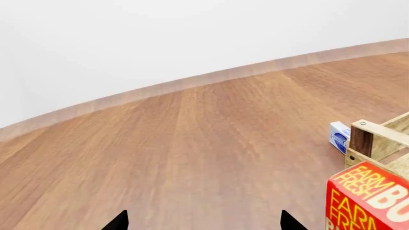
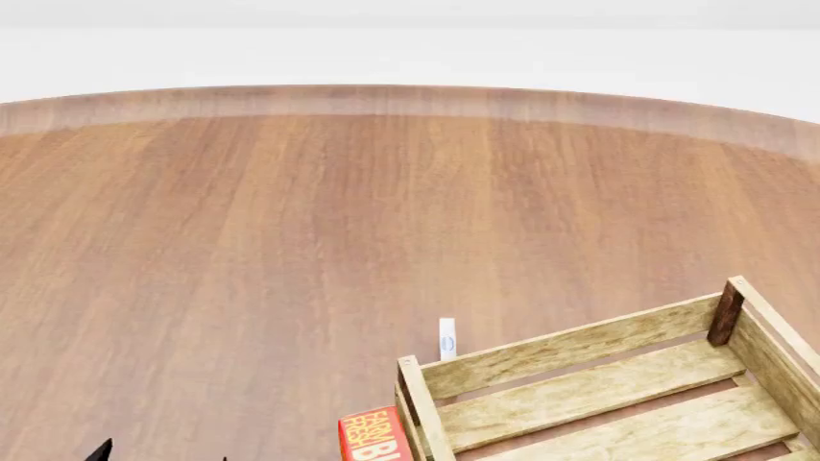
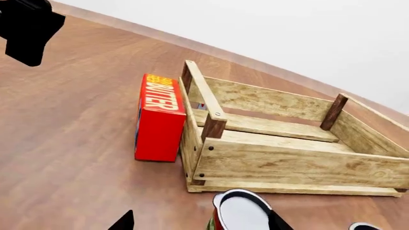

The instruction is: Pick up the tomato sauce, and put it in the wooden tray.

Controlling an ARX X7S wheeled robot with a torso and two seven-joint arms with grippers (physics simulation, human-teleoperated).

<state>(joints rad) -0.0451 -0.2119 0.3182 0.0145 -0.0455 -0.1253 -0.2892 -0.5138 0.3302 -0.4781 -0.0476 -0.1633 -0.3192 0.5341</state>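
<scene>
Head view, read left to right. The left gripper [image 2: 160, 453] is showing only as dark fingertips at the 7 o'clock edge, hanging over bare worktop [image 2: 256, 250]; in the left wrist view its jaws are standing wide apart with nothing between them. Next to the right, the red butter box [image 2: 374, 437] is standing upright against the outer left wall of the wooden tray [image 2: 564, 351], touching or nearly touching it. A small white-and-blue packet [image 2: 447, 339] is lying just beyond the tray's far wall. The tray itself is occupying the 5 o'clock quarter, and the floor of it that shows is holding nothing.

The tomato sauce [image 3: 242, 211] is not appearing in the head view. The right wrist view is showing its pale top with a dark rim outside the tray, close to the near wall, directly ahead of the right gripper [image 3: 201, 221]. That gripper's jaws are standing apart, one dark tip on each side of the can, not clamped on it.

Progress, as a judgement: the task is at the approach stage. The grasp, the lift and the placing into the tray are all remaining.
</scene>
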